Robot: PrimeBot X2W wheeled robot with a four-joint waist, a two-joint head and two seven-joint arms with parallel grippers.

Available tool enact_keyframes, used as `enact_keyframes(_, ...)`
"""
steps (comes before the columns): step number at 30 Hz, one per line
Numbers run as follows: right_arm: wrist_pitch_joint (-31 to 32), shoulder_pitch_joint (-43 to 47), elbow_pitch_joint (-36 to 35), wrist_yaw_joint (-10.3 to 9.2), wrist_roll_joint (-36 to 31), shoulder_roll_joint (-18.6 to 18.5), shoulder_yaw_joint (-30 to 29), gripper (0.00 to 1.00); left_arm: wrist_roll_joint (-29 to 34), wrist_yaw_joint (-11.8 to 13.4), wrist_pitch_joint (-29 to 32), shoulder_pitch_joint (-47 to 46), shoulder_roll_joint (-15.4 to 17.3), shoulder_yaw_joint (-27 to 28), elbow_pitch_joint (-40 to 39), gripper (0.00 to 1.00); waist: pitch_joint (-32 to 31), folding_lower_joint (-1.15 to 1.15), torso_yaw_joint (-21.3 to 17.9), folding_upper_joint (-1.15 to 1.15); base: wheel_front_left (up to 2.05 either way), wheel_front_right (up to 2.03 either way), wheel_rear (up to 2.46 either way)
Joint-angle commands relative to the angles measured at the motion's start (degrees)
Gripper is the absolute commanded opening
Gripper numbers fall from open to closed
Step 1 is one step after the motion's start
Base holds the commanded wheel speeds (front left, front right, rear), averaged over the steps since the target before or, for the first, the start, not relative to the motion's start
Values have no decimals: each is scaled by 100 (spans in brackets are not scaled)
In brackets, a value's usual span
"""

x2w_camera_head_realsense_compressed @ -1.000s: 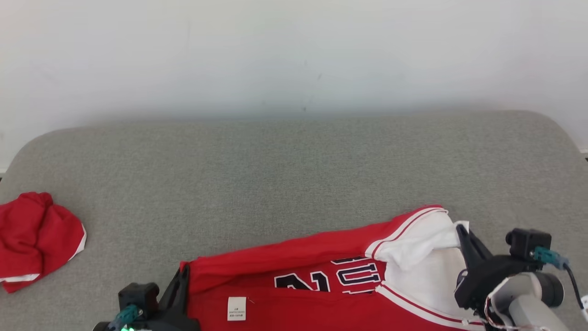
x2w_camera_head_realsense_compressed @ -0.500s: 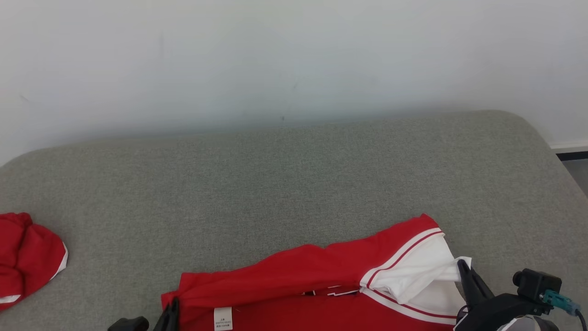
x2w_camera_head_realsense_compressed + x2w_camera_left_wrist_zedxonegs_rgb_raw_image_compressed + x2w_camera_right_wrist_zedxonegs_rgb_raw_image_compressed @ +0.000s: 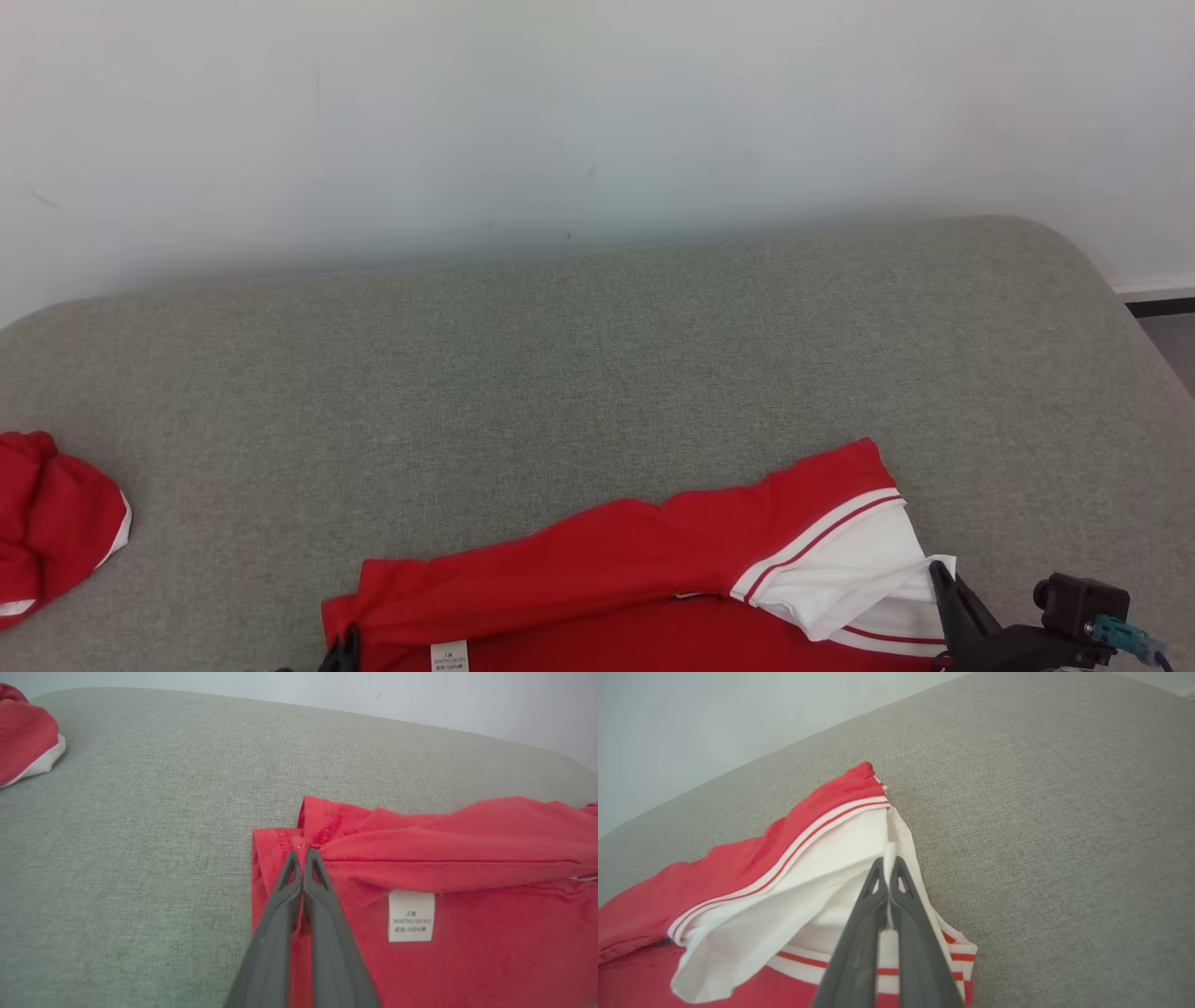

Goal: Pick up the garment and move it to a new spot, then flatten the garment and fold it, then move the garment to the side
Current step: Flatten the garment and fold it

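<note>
One change stands out against the earlier head view: dark lettering on the garment (image 3: 607,569) showed then, and now a long red fold lies over it. The whole view has also shifted, so the camera has moved. Counted: one grey cushion (image 3: 597,355), two red cloths, two grippers, one white label (image 3: 411,915). The garment lies at the cushion's near edge, red with white trim and thin red stripes, its white part bunched at the right end. The other red cloth (image 3: 47,523), crumpled, sits at the cushion's left edge, well apart. The left gripper (image 3: 302,851) pinches the garment's red seam at its left corner, fingers pressed together. The right gripper (image 3: 888,858) pinches the white fabric likewise.
</note>
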Motion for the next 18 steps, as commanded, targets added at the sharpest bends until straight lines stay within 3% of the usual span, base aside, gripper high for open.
enact_keyframes(1, -63, 42, 27, -16, -42, 44, -69, 96, 86, 7, -17, 139, -38, 71, -83, 47, 3, 0, 25, 0, 0, 0, 0)
enact_keyframes(2, -79, 45, 46, -16, -79, 51, -97, 93, 134, -1, -17, 191, -64, 101, -133, 55, 1, 0, 33, 0, 0, 0, 0)
enact_keyframes(3, -102, 51, 69, -16, -112, 59, -141, 95, 179, -6, -17, 244, -86, 135, -188, 70, 0, 0, 38, 0, 0, 0, 0)
enact_keyframes(4, -122, 56, 87, -16, -162, 53, -185, 100, 245, 0, -17, 291, -106, 167, -268, 100, -1, 0, 43, 0, 0, 0, 0)
enact_keyframes(9, -276, 26, 85, -16, -336, 88, -334, 100, 491, 102, -17, 538, -180, 321, -645, 100, -12, 0, 48, 0, 0, 0, 0)
enact_keyframes(18, -700, -69, 46, -16, -865, 262, -633, 100, 1225, 564, -17, 1010, -271, 712, -1749, 100, -58, 0, 106, 0, 0, 0, 0)
